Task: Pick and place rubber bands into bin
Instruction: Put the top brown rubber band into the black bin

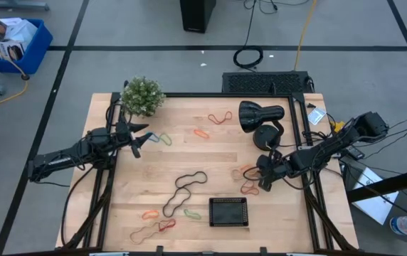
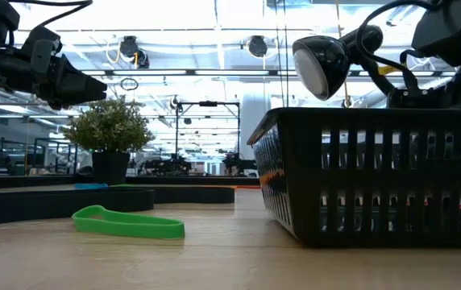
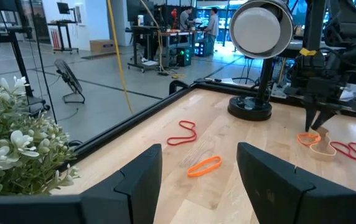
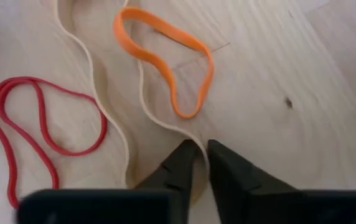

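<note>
The right gripper (image 4: 198, 149) fills the foreground of its own wrist view, its two dark fingertips pinched nearly together on the loop end of a tan rubber band (image 4: 106, 118) that lies on the wooden table (image 4: 277, 62). Just beyond the tips lies an orange rubber band (image 4: 165, 59); off to one side of them a red rubber band (image 4: 38, 124) lies flat, touching the tan one.

In the left wrist view the left gripper (image 3: 200, 177) hangs above the table with its fingers spread wide and nothing between them; a plant (image 3: 16, 149) is close beside it, a lamp (image 3: 262, 37) well ahead.

From above, the bin (image 1: 229, 211) sits near the right gripper (image 1: 266, 178), toward the table's front edge, apart from it.

In the low view a green rubber band (image 2: 130, 223) lies beside the bin (image 2: 375, 177).
</note>
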